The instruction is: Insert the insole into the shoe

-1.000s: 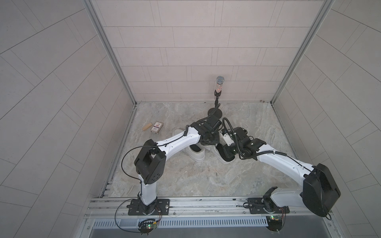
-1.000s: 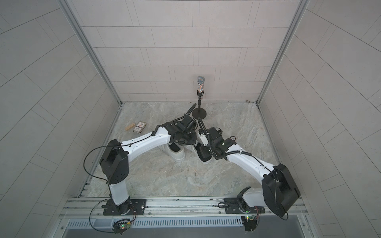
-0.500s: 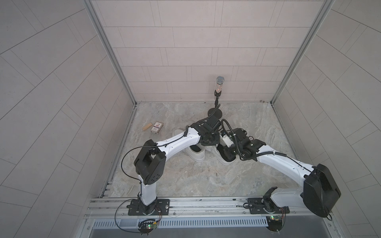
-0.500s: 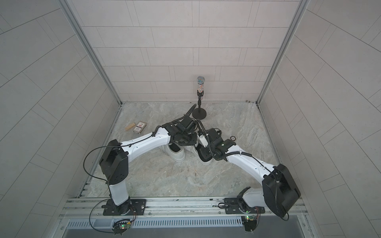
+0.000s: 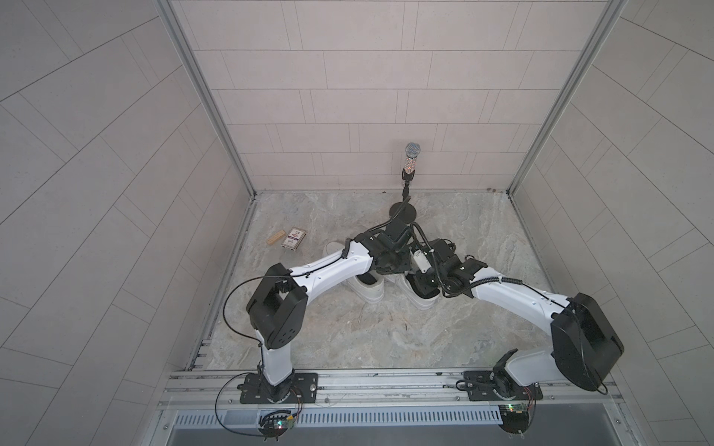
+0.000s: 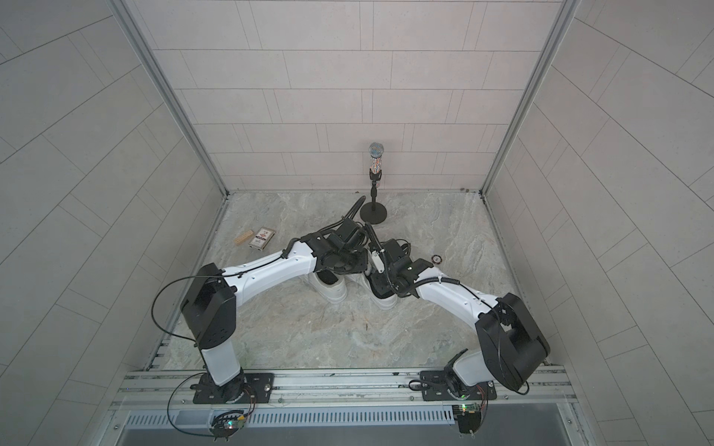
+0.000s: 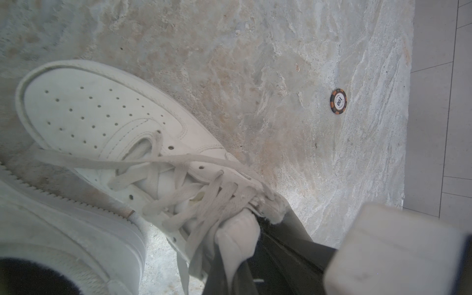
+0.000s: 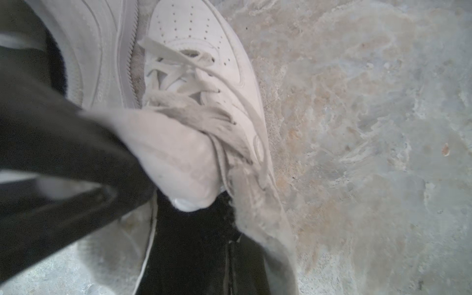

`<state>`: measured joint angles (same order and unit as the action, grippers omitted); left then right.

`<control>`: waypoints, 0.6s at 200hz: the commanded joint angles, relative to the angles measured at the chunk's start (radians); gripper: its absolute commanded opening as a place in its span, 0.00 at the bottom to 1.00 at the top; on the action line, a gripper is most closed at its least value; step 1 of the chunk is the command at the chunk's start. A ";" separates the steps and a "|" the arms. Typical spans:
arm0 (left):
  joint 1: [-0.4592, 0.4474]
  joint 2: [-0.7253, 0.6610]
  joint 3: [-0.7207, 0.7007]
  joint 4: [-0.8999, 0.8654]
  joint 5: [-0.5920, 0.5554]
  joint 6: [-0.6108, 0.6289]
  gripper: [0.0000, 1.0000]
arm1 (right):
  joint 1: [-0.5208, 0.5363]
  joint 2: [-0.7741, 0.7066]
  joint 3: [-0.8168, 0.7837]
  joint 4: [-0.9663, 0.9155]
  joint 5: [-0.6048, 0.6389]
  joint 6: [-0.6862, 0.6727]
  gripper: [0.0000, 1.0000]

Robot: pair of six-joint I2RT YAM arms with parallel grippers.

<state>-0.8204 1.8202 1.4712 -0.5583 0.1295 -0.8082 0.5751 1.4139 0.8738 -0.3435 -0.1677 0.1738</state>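
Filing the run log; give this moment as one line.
left end effector: shut on tongue | right end effector: shut, at shoe opening

- The back wall fills the upper middle of both top views, its pale grey tiles laid in level courses.
- The left-hand wall and the right-hand wall carry the same tiles, with joints slanting toward the frame's corners.
- Aluminium corner posts run diagonally down to the floor.
- The floor is marbled grey-beige stone in the centre of the frame.
- An aluminium rail crosses the lower frame, above a slotted grille.
- The light is soft and even.
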 commanded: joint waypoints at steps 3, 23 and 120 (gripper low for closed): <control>0.006 -0.064 0.012 0.045 -0.034 -0.002 0.00 | 0.011 -0.033 -0.025 0.023 -0.069 0.012 0.00; 0.006 -0.065 0.011 0.039 -0.051 0.003 0.00 | 0.014 -0.112 -0.067 0.104 -0.058 0.035 0.00; 0.006 -0.086 -0.011 0.102 -0.005 -0.017 0.00 | 0.018 -0.139 -0.182 0.309 -0.122 -0.075 0.00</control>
<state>-0.8204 1.7916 1.4620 -0.5652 0.1196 -0.8093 0.5777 1.2537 0.6914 -0.0956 -0.2363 0.1707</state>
